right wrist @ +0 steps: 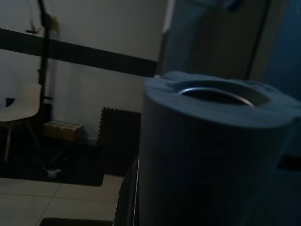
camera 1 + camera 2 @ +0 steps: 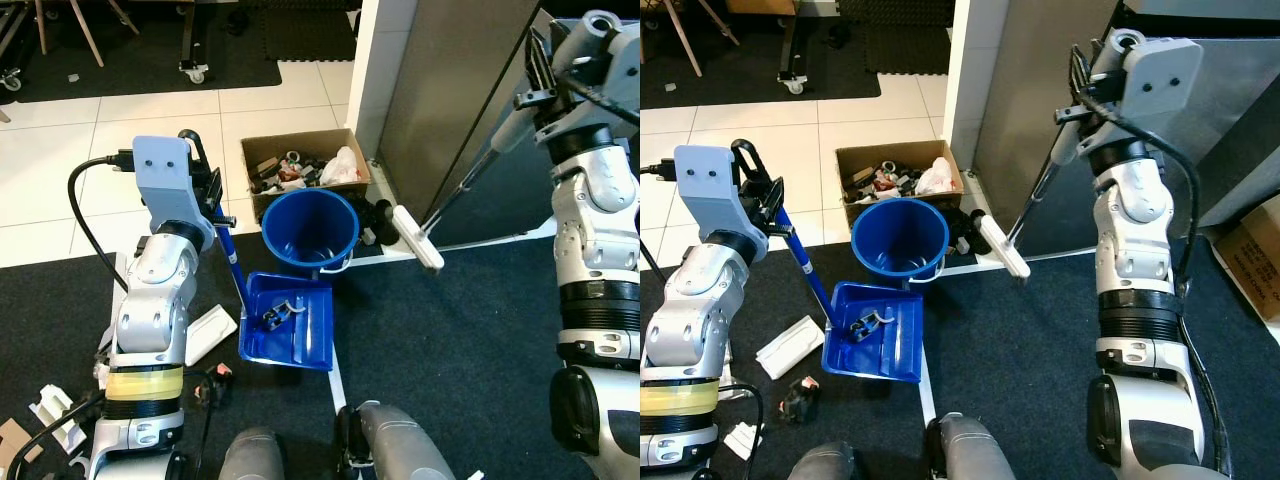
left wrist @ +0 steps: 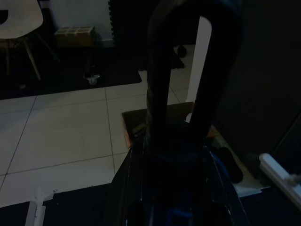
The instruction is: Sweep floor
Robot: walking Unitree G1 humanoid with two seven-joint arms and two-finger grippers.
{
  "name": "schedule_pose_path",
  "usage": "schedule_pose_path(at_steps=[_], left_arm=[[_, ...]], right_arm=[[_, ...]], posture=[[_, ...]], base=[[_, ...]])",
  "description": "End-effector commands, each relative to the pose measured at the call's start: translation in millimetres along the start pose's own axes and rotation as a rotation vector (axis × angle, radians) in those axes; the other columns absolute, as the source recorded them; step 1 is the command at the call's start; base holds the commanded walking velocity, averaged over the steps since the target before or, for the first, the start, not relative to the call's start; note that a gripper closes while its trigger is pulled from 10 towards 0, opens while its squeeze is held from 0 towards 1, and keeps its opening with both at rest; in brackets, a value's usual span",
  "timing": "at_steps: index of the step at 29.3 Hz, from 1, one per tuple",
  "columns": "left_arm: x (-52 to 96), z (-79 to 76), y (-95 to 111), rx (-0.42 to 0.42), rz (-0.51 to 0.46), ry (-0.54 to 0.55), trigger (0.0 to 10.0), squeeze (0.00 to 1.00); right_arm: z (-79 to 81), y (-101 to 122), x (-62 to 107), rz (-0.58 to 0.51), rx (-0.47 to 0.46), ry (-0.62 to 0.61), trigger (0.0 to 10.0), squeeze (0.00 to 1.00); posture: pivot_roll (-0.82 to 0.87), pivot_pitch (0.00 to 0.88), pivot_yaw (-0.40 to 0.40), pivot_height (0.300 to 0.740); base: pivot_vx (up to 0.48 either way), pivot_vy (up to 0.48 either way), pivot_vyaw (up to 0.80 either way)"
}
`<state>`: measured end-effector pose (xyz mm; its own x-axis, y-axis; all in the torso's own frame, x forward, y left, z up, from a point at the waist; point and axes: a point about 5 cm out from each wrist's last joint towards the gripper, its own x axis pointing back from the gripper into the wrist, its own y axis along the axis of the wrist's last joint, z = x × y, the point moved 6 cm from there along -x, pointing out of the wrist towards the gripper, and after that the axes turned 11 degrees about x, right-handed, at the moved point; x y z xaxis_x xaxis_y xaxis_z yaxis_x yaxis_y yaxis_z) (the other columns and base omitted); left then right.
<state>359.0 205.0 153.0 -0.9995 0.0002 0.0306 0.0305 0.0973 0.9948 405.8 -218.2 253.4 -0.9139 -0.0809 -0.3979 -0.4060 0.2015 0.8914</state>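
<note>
The blue plastic dustpan [image 2: 290, 322] lies flat on the dark carpet [image 2: 450, 350], just in front of the round blue plastic bucket [image 2: 308, 228], with a small grey-and-black scrap [image 2: 280, 312] in its tray. Its long blue handle [image 2: 230, 262] rises toward the left gripper [image 2: 205, 180], whose jaws are closed around the handle's top. The pan looks light and stiff, so tilting it by the handle should pour the scrap out; held so far from the tray, it may swing. The right gripper [image 2: 1085, 85] has its jaws shut on the grey grip of the slim dark-shafted broom [image 2: 1035, 205], whose white head [image 2: 1002, 248] hangs beside the bucket. A brown cardboard box of rubbish [image 2: 305, 168] stands on the pale tiles behind the bucket.
</note>
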Motion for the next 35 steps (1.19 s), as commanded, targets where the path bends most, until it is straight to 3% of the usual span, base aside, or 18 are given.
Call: schedule_pose_path(at_steps=[1, 5, 6, 11, 14, 16, 20, 23, 25, 27, 29, 31, 35], left_arm=[[0.0, 1.5, 2.6, -0.016, -0.025, -0.001, 10.0, 0.0], [0.8, 7.6, -7.7, -0.019, 0.0, 0.014, 10.0, 0.0], [2.1, 14.1, -20.8, -0.009, 0.026, 0.026, 10.0, 0.0], [5.7, 11.6, -43.7, 0.002, 0.072, 0.005, 10.0, 0.0], [7.1, 0.7, -46.0, 0.009, 0.061, -0.013, 10.0, 0.0], [4.3, -10.2, -29.5, 0.012, 0.011, -0.047, 10.0, 0.0], [5.0, -21.8, -23.8, 0.014, -0.002, -0.092, 10.0, 0.0], [13.1, -46.2, -17.0, 0.016, -0.022, -0.177, 10.0, 0.0], [16.0, -53.5, -14.6, 0.019, -0.031, -0.204, 10.0, 0.0], [23.5, -75.3, -7.6, 0.028, -0.046, -0.287, 10.0, 0.0], [23.5, -75.3, -7.6, 0.028, -0.046, -0.287, 10.0, 0.0], [30.9, -100.7, 2.9, 0.051, -0.063, -0.383, 10.0, 0.0], [35.5, -116.0, 9.9, 0.084, -0.066, -0.45, 10.0, 0.0]], right_arm=[[-11.1, -10.5, 5.3, 0.038, -0.024, -0.037, 10.0, 0.0], [-18.5, -21.5, 10.6, 0.079, -0.058, -0.064, 10.0, 0.0], [-24.5, -18.7, 10.3, 0.072, -0.053, -0.077, 10.0, 0.0], [-27.4, -15.0, 8.2, 0.06, -0.049, -0.082, 10.0, 0.0], [-24.8, -14.7, 7.9, 0.057, -0.049, -0.078, 10.0, 0.0], [-22.2, -17.8, 8.7, 0.064, -0.052, -0.073, 10.0, 0.0], [-20.2, -19.8, 8.5, 0.07, -0.054, -0.069, 10.0, 0.0], [-15.6, -19.5, 7.1, 0.069, -0.057, -0.061, 10.0, 0.0], [-14.8, -19.7, 7.0, 0.069, -0.058, -0.06, 10.0, 0.0], [-13.3, -21.2, 7.5, 0.073, -0.061, -0.057, 10.0, 0.0], [-13.3, -21.2, 7.5, 0.073, -0.061, -0.057, 10.0, 0.0], [-9.5, -22.5, 7.0, 0.075, -0.067, -0.051, 10.0, 0.0], [-6.1, -22.2, 5.7, 0.073, -0.071, -0.044, 10.0, 0.0]], posture=[[0.04, 0.0, -0.076, 0.74], [0.04, 0.0, -0.072, 0.74], [0.03, 0.0, -0.068, 0.74], [0.03, 0.0, -0.064, 0.74], [0.03, 0.0, -0.066, 0.74], [0.03, 0.0, -0.066, 0.74], [0.03, 0.0, -0.066, 0.74], [0.03, 0.0, -0.067, 0.74], [0.03, 0.0, -0.067, 0.74], [0.04, 0.0, -0.069, 0.74], [0.04, 0.0, -0.069, 0.74], [0.05, 0.0, -0.071, 0.74], [0.05, 0.0, -0.07, 0.74]], base=[[0.0, 0.0, 0.0], [0.0, 0.0, 0.0], [0.0, 0.0, 0.0], [0.0, 0.0, 0.0], [0.0, 0.0, 0.0], [0.0, 0.0, 0.0], [0.0, 0.0, 0.0], [0.0, 0.0, 0.0], [0.0, 0.0, 0.0], [0.0, 0.0, 0.0], [0.0, 0.0, 0.0], [0.0, 0.0, 0.0], [0.0, 0.0, 0.0]])
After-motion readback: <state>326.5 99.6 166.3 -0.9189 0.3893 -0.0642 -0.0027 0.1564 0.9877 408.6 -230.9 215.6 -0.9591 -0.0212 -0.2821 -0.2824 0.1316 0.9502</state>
